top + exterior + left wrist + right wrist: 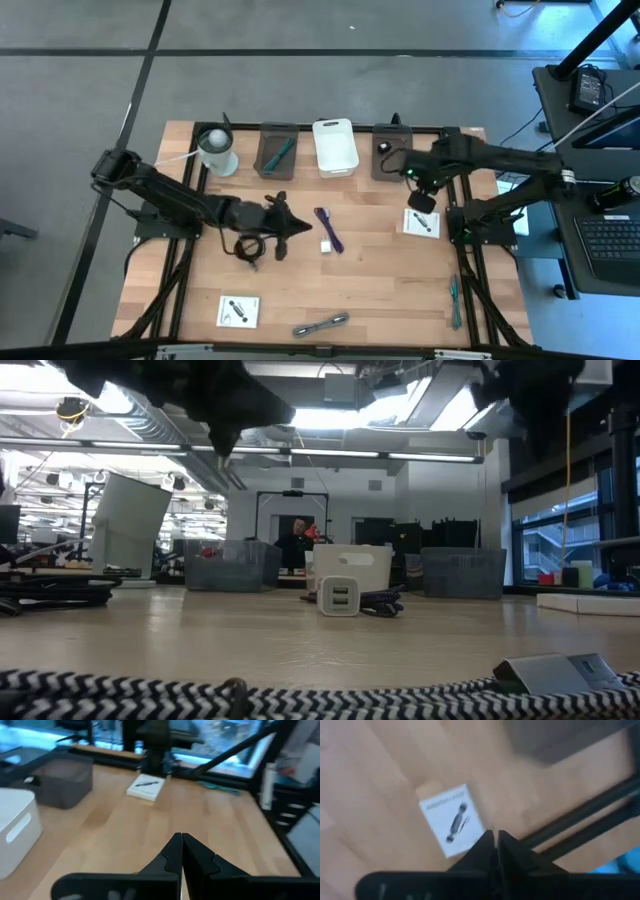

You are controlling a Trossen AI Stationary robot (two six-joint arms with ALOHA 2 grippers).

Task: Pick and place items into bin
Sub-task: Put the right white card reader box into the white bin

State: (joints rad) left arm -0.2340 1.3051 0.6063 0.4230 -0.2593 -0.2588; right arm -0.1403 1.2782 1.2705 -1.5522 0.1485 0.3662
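Observation:
My left gripper [290, 226] [181, 836] hovers shut and empty over the middle of the table. A coiled black cable [249, 246] lies under its wrist; a purple strap [328, 229] and a small white cube [326, 245] lie just to its right. My right gripper [422, 201] [495, 836] points down, shut and empty, above a white printed card [422, 223] [452, 820] that lies flat on the table. Near the front edge lie another card [240, 311], a grey metal tool [320, 324] and a teal tool [455, 301].
Along the far edge stand a dark bin [277, 150] holding a teal tool, a white bin [335, 147], another dark bin [392, 152] with a black item, and a pale cup with a ball [217, 150]. Bare wood lies between the strap and the right card.

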